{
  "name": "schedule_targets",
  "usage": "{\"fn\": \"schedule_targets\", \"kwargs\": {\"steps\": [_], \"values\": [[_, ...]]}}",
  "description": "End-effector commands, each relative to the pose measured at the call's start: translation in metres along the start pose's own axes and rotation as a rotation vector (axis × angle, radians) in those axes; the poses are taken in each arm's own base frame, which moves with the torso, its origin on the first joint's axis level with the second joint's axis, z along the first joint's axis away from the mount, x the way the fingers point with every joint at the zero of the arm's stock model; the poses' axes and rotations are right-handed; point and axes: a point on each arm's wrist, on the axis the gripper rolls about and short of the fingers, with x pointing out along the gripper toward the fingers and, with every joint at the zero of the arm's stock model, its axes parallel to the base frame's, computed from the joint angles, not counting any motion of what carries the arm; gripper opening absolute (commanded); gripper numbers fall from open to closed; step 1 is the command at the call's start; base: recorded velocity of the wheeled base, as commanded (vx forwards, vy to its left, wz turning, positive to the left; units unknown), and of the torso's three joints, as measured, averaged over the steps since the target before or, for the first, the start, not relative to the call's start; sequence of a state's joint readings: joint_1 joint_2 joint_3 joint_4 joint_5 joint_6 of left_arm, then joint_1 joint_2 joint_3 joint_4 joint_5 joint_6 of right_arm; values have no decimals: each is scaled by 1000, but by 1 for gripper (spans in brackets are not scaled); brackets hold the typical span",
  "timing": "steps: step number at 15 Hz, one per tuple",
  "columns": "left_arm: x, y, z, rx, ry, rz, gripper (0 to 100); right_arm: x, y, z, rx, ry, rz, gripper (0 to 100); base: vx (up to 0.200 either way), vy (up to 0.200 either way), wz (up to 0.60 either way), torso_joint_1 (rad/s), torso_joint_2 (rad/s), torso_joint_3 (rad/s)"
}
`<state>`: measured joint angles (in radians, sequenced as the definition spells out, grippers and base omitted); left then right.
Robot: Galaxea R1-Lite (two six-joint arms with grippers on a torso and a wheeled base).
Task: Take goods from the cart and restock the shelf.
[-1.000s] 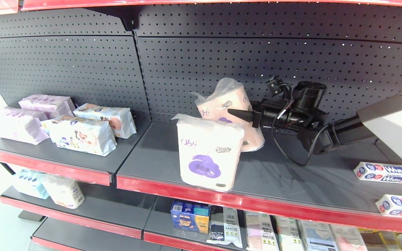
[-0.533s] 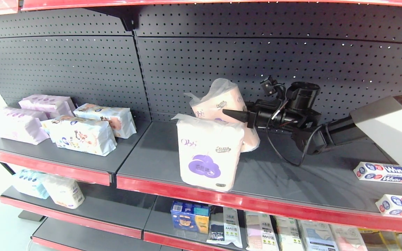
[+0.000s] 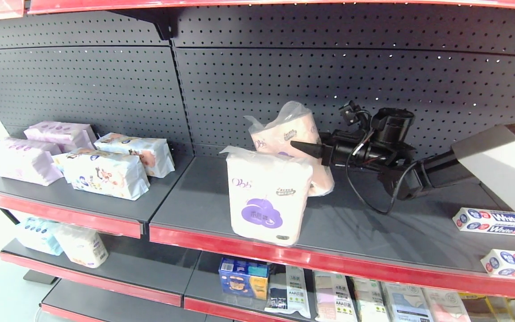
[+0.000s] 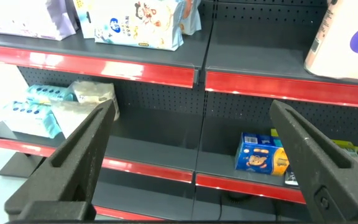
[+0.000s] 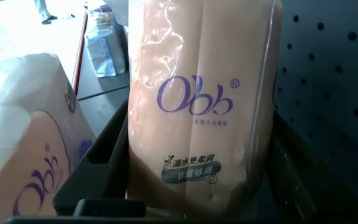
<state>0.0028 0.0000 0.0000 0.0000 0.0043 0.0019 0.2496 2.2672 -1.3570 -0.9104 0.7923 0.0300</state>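
Pink toilet-roll pack (image 3: 289,142) sits centre frame in the head view, on the middle shelf (image 3: 373,232), close to the pegboard back panel (image 3: 284,76). It is tilted, top leaning toward frame left. Its lower end is at the deck; can't tell if it bears on it.

Right end effector (image 3: 300,147) comes in from frame right and is clamped on that pack. One black finger (image 3: 306,148) lies across the near face. The wrist view has the pack (image 5: 204,112) sitting between both fingers (image 5: 95,171), wrapper pressed against them.

White toilet-roll pack (image 3: 266,197) with a purple cloud print stands upright just in front of the pink one, at the shelf's red front edge, overlapping its lower left. Contact between the two: can't tell. It is also at the edge of the right wrist view (image 5: 23,143).

Left end effector (image 4: 191,143) is wide open and holds nothing. It faces the lower shelf (image 4: 154,155), where a blue box (image 4: 261,154) stands.

Rest of the middle shelf:
- Soft tissue packs (image 3: 105,172) are clustered at frame left.
- Two toothpaste boxes (image 3: 494,222) lie flat at far right, well apart from the rolls.
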Motion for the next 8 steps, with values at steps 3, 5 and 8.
{"fn": "schedule_targets", "kwargs": {"steps": [3, 5, 8], "values": [[0, 0, 0, 1, 2, 1, 100, -11, -9, -6, 4, 19, -19, 0, 0, 0, 0, 0, 0, 0], [0, 0, 0, 1, 2, 1, 100, -15, -13, -7, 7, 22, -32, 0, 0, 0, 0, 0, 0, 0], [0, 0, 0, 1, 2, 1, 100, -23, -16, -12, -6, 40, -48, 0, 0, 0, 0, 0, 0, 0]]}}
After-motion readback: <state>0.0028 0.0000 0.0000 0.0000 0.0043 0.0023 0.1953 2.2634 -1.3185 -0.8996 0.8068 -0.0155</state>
